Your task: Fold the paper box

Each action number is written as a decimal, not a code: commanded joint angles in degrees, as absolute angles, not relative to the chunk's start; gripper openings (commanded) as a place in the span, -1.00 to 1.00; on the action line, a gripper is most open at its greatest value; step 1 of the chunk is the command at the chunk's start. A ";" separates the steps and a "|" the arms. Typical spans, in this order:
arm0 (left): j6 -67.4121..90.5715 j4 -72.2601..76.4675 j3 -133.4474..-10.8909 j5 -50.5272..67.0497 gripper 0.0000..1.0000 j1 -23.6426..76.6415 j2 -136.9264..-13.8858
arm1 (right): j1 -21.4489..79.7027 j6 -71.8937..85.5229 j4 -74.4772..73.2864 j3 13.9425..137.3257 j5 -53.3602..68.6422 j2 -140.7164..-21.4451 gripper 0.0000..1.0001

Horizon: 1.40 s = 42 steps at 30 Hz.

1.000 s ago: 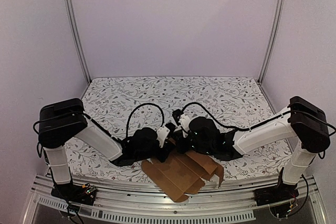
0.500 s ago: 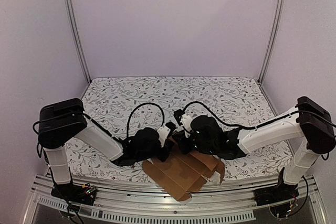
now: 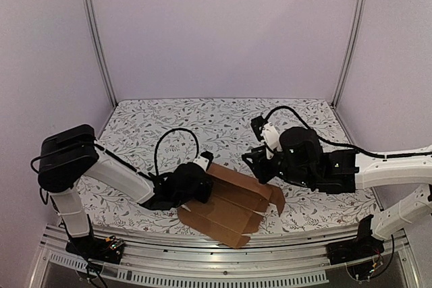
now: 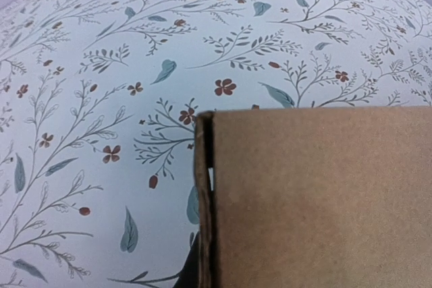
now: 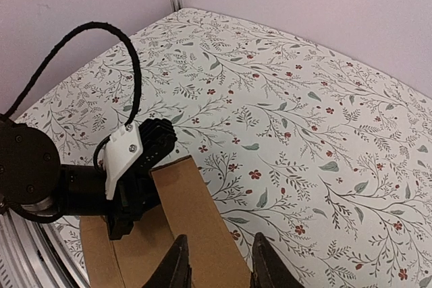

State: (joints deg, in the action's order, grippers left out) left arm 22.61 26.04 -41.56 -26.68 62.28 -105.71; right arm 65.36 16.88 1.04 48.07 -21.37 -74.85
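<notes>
The paper box (image 3: 229, 208) is a flat brown cardboard piece with flaps, lying at the near middle of the table. One long panel (image 5: 185, 214) is raised along its far side. My left gripper (image 3: 200, 180) is shut on the left end of that panel. In the left wrist view the cardboard (image 4: 317, 200) fills the lower right and hides the gripper, except one dark fingertip (image 4: 189, 271). My right gripper (image 3: 256, 164) hangs open above the panel's right part. Its fingertips (image 5: 177, 264) straddle nothing.
The floral table cover (image 3: 202, 119) stretches behind the box to the back wall. A metal rail (image 3: 223, 264) runs along the near edge, close to the box's front corner. The left arm's black cable (image 5: 101, 38) loops above its wrist.
The right gripper has opened, let go of the cardboard, and risen back to the right. The left gripper has closed on the panel's end. The box has shifted slightly left.
</notes>
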 commanded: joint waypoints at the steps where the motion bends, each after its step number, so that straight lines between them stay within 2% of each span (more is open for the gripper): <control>1: 29.09 14.70 -44.23 -34.10 -1.00 64.01 -102.78 | 65.65 15.32 -10.45 49.08 -25.58 -71.67 -0.60; 3: 31.99 10.77 -45.30 -34.24 -1.00 64.07 -101.98 | 65.50 15.46 -13.11 49.17 -26.49 -71.02 -0.93; 4: 33.59 8.76 -45.95 -34.09 -1.00 64.07 -101.76 | 65.37 15.83 -14.02 49.09 -26.43 -70.91 -1.00; 9: 40.91 -2.49 -49.62 -33.48 -1.00 64.20 -101.61 | 64.27 18.06 -15.76 47.48 -24.19 -70.88 -1.00; 15: 45.84 -7.60 -51.06 -32.84 -1.00 64.72 -101.83 | 63.15 19.77 -16.08 45.50 -23.37 -71.74 -1.00; 28: 49.47 -9.46 -50.23 -31.03 -1.00 65.92 -101.04 | 60.22 21.38 -13.90 44.28 -20.24 -77.77 -1.00; 42: 50.60 -9.32 -50.62 -29.21 -1.00 66.27 -101.40 | 59.47 25.39 -2.53 43.77 -15.50 -85.23 -1.00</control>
